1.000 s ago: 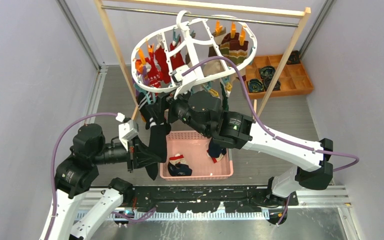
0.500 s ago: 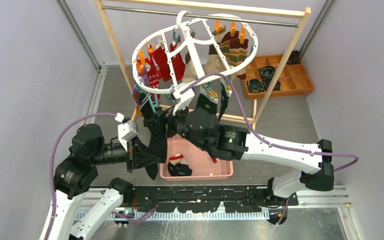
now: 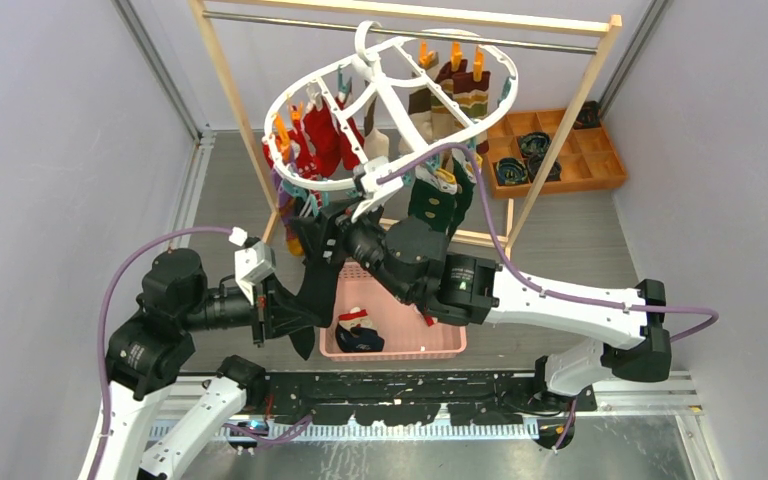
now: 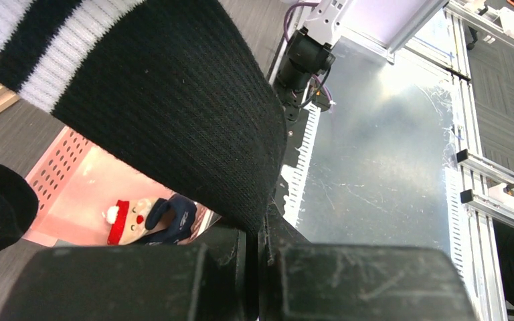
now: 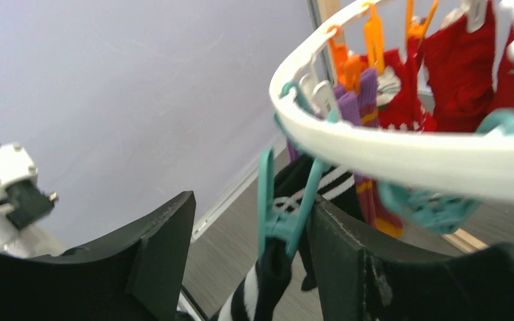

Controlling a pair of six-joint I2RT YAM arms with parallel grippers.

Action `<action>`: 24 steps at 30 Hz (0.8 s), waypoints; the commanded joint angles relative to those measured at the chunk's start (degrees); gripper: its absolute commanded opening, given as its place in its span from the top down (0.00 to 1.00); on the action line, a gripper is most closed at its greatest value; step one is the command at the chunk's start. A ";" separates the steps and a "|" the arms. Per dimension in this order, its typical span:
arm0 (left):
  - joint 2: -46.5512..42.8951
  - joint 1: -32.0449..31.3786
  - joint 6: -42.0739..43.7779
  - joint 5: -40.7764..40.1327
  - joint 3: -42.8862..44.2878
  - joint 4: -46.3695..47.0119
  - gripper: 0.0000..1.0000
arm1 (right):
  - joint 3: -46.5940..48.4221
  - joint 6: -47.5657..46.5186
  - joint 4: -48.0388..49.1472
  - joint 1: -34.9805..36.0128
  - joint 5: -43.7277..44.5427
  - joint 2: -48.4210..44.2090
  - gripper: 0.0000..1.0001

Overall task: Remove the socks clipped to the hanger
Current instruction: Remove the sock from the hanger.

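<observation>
Left fingers are pressed tight together, and a black sock with white bands near its top is pinched between them, low on its length. From above, those fingers are seen out to the left of a pink basket, with the sock running up from them towards the hanger.

Over to the right fingers: they are spread wide, nothing held. A teal clip is framed between them, nearer the finger on the right of that view; whether it is touched cannot be told. The striped top of the black sock is clamped in that clip, which dangles from the white rim of the hanger.

The hanger is hooked on the metal rail of a wooden rack and is tilted, its near edge dipped towards the arms. Red socks are clipped along its left side with orange clips, a purple sock is seen just behind the rim, dark green socks hang at the near right, and brown striped ones at the back.

Down in the basket, a red-and-white sock and a navy sock are lying side by side, touching. A wooden tray with compartments sits at the far right of the desk.
</observation>
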 commanded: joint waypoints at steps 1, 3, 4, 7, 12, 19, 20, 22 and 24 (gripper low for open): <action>-0.68 0.08 0.39 0.51 2.49 0.47 0.99 | 4.84 -0.27 0.35 -2.15 -1.42 0.01 0.36; -0.69 0.08 0.30 0.51 2.66 0.42 0.99 | 4.83 0.05 0.03 -2.78 -2.42 -0.22 0.39; -0.63 0.08 0.30 0.55 2.74 0.40 0.99 | 4.89 0.06 -0.14 -3.00 -2.75 -0.32 0.41; -0.40 0.08 0.21 0.67 2.99 0.40 0.99 | 5.54 0.25 -1.10 -3.38 -3.62 -0.30 0.45; 0.09 0.08 0.12 0.86 3.58 0.40 1.00 | 6.46 0.25 -2.97 -3.89 -4.70 -0.52 0.48; 0.18 0.09 -0.17 1.10 3.75 0.41 0.99 | 7.65 -0.16 -4.82 -4.41 -5.92 0.04 0.51; 0.20 0.08 -0.15 1.14 3.69 0.41 1.00 | 7.89 -0.26 -5.65 -4.45 -5.97 0.16 0.56; 0.26 0.08 -0.14 1.28 3.69 0.41 0.99 | 8.57 -0.45 -6.18 -4.53 -6.01 0.47 0.69; 0.20 0.08 -0.15 1.30 3.59 0.42 0.99 | 9.22 -0.65 -6.44 -4.58 -6.12 0.74 0.83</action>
